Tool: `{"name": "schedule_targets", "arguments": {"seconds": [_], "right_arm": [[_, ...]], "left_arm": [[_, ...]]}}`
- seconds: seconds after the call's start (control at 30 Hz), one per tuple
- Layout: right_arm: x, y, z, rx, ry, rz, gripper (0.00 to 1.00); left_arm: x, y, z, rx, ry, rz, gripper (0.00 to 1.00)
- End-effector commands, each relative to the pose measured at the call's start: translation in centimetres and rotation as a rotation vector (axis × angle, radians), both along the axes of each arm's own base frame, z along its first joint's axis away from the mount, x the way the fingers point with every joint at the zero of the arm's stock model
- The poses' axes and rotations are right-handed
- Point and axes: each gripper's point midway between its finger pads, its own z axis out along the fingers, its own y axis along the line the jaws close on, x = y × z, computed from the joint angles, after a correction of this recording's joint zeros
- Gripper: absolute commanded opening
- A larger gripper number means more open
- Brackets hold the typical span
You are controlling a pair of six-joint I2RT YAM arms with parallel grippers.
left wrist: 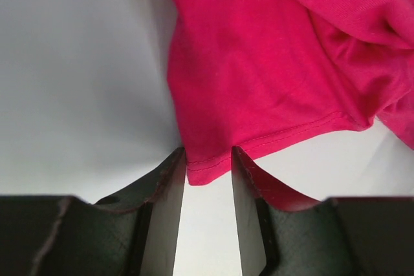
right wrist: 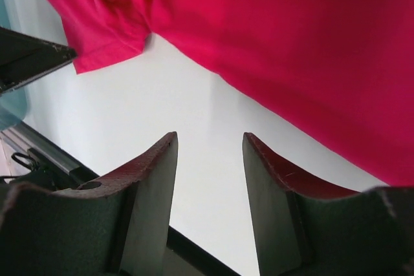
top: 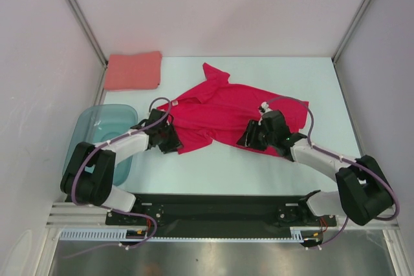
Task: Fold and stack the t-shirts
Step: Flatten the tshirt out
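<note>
The crimson-red t-shirt [top: 226, 109] lies crumpled and spread across the middle of the table. The salmon-pink t-shirt [top: 133, 70] lies folded at the back left corner. My left gripper [top: 172, 140] is open at the red shirt's near-left corner. In the left wrist view, the stitched hem corner [left wrist: 206, 167] sits between its open fingertips [left wrist: 208, 153], not clamped. My right gripper [top: 250, 139] is open and empty over the bare table at the shirt's near edge. In the right wrist view its gripper [right wrist: 208, 137] stands short of the red hem [right wrist: 310, 95].
A translucent teal tub [top: 103, 132] stands at the left, beside my left arm. White walls enclose the table on three sides. A black rail [top: 220, 210] runs along the near edge. My left arm's finger [right wrist: 32, 59] shows in the right wrist view.
</note>
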Motion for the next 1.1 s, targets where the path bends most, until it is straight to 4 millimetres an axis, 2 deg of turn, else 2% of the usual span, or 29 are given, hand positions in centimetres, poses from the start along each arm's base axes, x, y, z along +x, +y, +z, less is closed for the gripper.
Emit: {"name": "schedule_targets", "arguments": {"seconds": [0.0, 0.1, 0.17, 0.27, 0.3, 0.33, 0.37, 0.47, 0.6, 0.67, 0.73, 0.83, 0.87, 1.07], "right_arm": [[0.7, -2.1, 1.3, -0.013, -0.007, -0.092, 0.51], [0.8, -4.5, 1.3, -0.045, 0.027, -0.185, 0.51], [1.2, -5.8, 2.0, -0.064, 0.017, -0.251, 0.51], [1.0, -7.9, 1.9, -0.112, 0.043, -0.348, 0.51], [0.3, -8.6, 1.7, -0.127, 0.074, -0.370, 0.51], [0.5, -9.7, 1.6, -0.152, 0.076, -0.421, 0.51], [0.4, -10.1, 1.6, -0.149, 0.094, -0.456, 0.52], [-0.5, -12.0, 1.3, -0.176, 0.127, -0.543, 0.51], [-1.9, -13.9, 0.2, -0.143, 0.175, -0.651, 0.51], [-2.0, -15.3, 0.2, -0.125, 0.178, -0.711, 0.51], [-2.2, -15.9, 0.1, -0.111, 0.185, -0.724, 0.51], [-1.7, -16.6, 0.5, -0.094, 0.193, -0.731, 0.51], [-1.7, -16.9, 0.6, -0.094, 0.198, -0.738, 0.51], [-1.3, -16.8, 0.9, -0.090, 0.188, -0.726, 0.51]], "left_arm": [[-2.4, 0.1, -2.4, 0.031, 0.107, 0.003, 0.41], [-3.0, 0.5, -3.1, 0.045, 0.131, 0.022, 0.40], [-3.1, 0.8, -3.2, 0.053, 0.133, 0.034, 0.40], [-3.0, 1.0, -3.1, 0.066, 0.120, 0.038, 0.32], [-2.9, 1.1, -3.1, 0.069, 0.117, 0.040, 0.26], [-2.8, 1.1, -3.1, 0.070, 0.113, 0.038, 0.23], [-2.7, 1.1, -2.9, 0.070, 0.108, 0.037, 0.15], [-2.4, 0.9, -2.3, 0.060, 0.082, 0.027, 0.01], [-2.1, 0.9, -1.0, 0.055, 0.032, 0.001, 0.00], [-2.0, 0.9, -0.3, 0.050, 0.011, -0.008, 0.00], [-1.8, 0.9, 0.4, 0.046, -0.021, -0.017, 0.00], [-1.9, 1.0, 0.8, 0.051, -0.034, -0.025, 0.37], [-2.2, 1.3, 0.7, 0.063, -0.027, -0.021, 0.45], [-3.7, 1.5, 0.2, 0.043, 0.001, -0.009, 0.49]]}}
